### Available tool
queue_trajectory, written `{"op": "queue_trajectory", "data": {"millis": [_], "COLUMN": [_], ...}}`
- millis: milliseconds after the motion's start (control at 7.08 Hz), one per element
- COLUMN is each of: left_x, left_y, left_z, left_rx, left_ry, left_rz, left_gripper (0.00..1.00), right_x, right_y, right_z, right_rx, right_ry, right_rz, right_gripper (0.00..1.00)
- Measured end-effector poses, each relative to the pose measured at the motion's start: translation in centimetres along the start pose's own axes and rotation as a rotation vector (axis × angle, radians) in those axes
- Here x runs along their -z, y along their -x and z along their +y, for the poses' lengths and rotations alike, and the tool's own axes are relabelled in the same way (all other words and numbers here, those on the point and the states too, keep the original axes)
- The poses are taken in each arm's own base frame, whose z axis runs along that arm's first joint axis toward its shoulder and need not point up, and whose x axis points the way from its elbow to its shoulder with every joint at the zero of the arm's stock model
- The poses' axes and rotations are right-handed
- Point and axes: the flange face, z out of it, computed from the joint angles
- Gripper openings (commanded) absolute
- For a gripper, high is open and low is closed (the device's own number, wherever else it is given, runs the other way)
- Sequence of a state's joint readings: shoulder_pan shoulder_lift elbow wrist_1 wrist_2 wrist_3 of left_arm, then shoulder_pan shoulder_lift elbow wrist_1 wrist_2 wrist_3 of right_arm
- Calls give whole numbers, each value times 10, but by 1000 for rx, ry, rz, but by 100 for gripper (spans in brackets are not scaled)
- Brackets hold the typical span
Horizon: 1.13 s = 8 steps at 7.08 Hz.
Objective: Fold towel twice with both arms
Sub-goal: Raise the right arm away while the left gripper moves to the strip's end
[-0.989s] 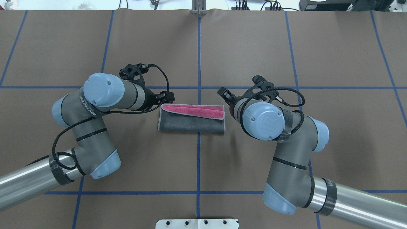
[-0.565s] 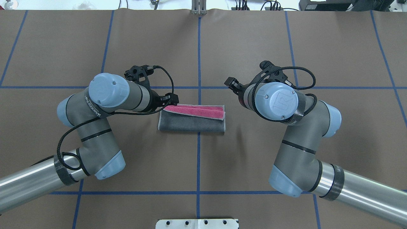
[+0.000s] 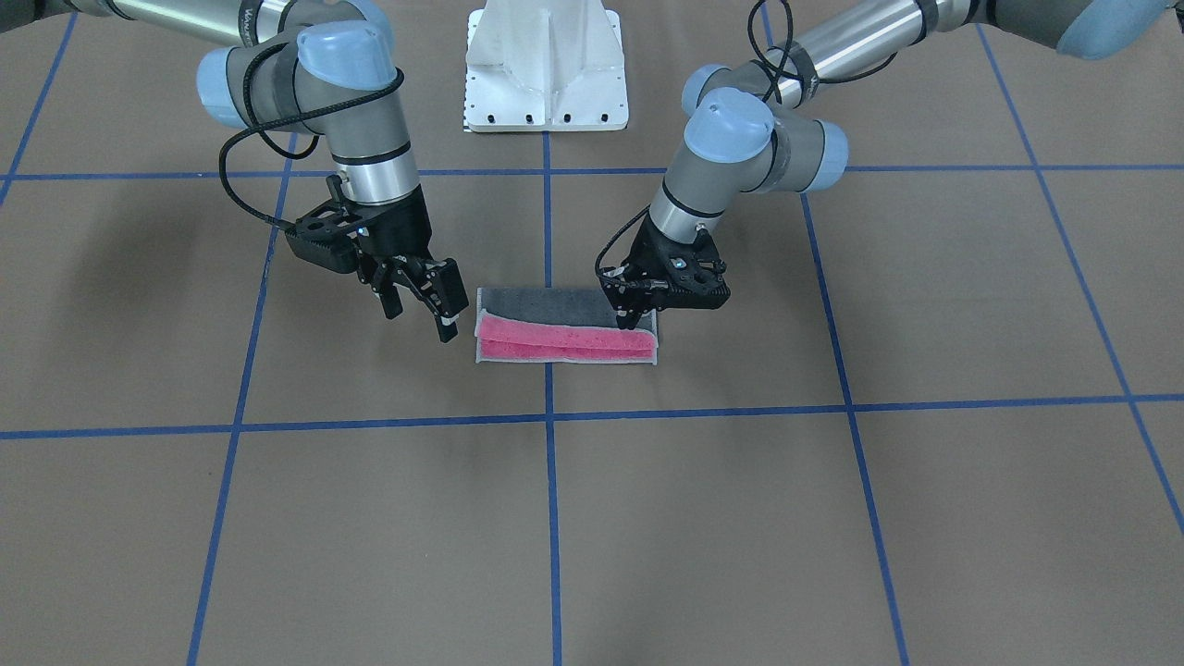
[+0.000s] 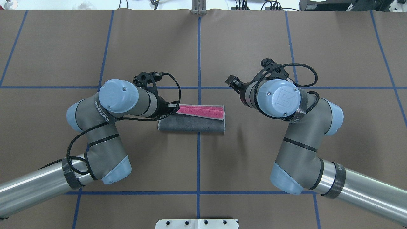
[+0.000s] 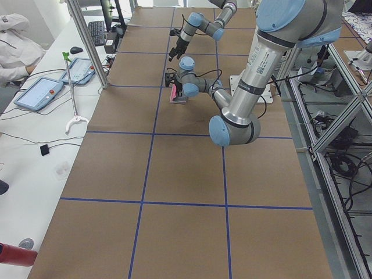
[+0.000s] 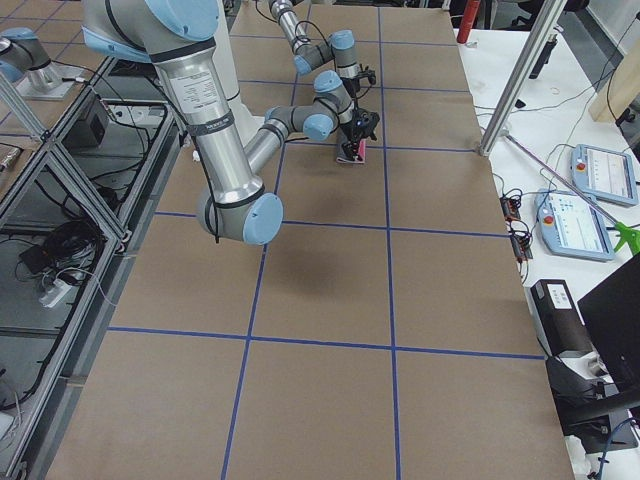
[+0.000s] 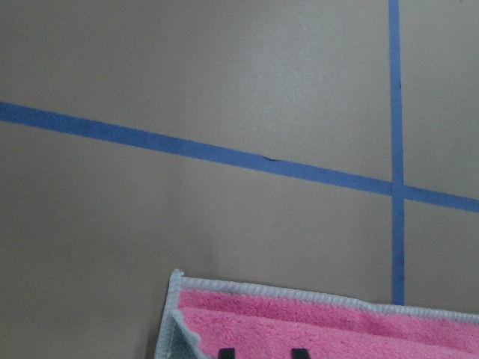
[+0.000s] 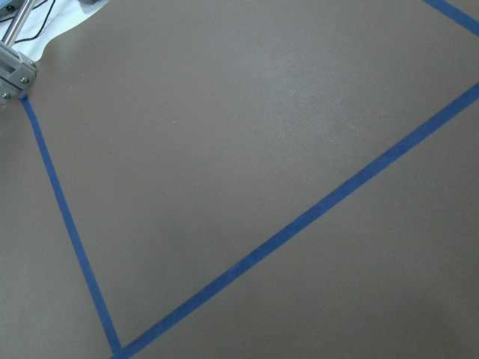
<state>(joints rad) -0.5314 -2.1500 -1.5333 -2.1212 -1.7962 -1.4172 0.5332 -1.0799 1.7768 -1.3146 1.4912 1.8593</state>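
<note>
The towel [image 3: 564,338] lies folded into a long strip at the table's middle, with dark grey on top and a pink band [image 4: 198,110] along its far edge. My left gripper [image 3: 629,319] points down onto the strip's end on my left. Its fingers stand close together, and I cannot tell whether they pinch the cloth. From overhead, the left wrist [image 4: 136,103] hides that gripper. The left wrist view shows the towel's pink corner [image 7: 314,329] at the bottom. My right gripper [image 3: 421,314] hangs open and holds nothing, beside the towel's other end and clear of it.
The brown table cover carries a grid of blue tape lines [image 4: 198,63]. The white bolted pedestal [image 3: 546,65] stands at the robot's side of the table. In the exterior left view, a bench along the table's far side holds teach pendants [image 5: 38,93] and cables.
My left arm has slid toward the towel, and its gripper now covers the strip's left end. My right arm has drawn back to the right, away from the towel. The towel has not moved.
</note>
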Motion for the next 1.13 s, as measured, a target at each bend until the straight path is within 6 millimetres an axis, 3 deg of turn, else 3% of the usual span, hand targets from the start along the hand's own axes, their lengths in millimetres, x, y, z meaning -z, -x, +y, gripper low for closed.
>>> {"op": "queue_trajectory", "data": {"millis": [706, 1130], "left_x": [-10, -20], "left_y": [-1, -8], "left_z": [12, -3], "left_rx": [-9, 0], "left_ry": [18, 0], "left_rz": [-11, -27], "left_gripper": [0, 0], "right_x": [1, 1], "right_y": [0, 0], "right_z": [0, 0], "right_rx": [-2, -2], "right_ry": [1, 1], "right_rz": [-2, -2], "right_gripper": [100, 100]}}
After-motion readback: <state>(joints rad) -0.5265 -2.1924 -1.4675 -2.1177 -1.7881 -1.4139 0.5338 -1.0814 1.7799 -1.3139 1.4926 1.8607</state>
